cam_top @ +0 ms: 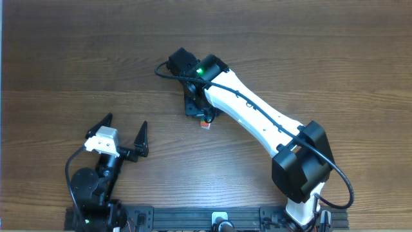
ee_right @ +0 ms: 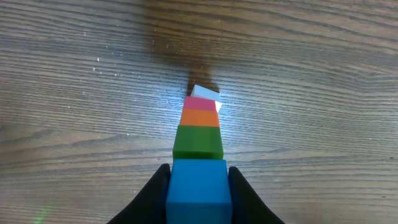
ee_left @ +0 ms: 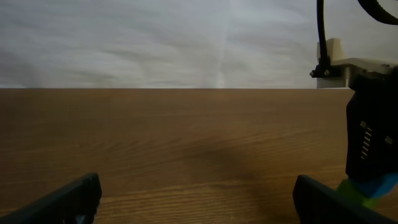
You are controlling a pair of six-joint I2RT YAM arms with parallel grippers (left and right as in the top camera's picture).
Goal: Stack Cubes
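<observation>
A leaning stack of cubes (ee_right: 200,124) stands on the wooden table (cam_top: 64,64): white at the base, then pink, orange and green, with a blue cube (ee_right: 198,190) on top. My right gripper (ee_right: 198,169) is shut on the blue cube, one finger against each side. From above, the right gripper (cam_top: 199,108) covers the stack, and just a small orange edge (cam_top: 205,124) peeks out. In the left wrist view, the blue cube (ee_left: 380,184) and the green cube (ee_left: 354,188) show under the right gripper. My left gripper (cam_top: 126,122) rests open near the front left, holding nothing.
The right arm (cam_top: 257,119) crosses diagonally from the front right to the table's middle. Bare wood lies to the left, the right and behind the stack. A white wall (ee_left: 155,43) backs the far edge.
</observation>
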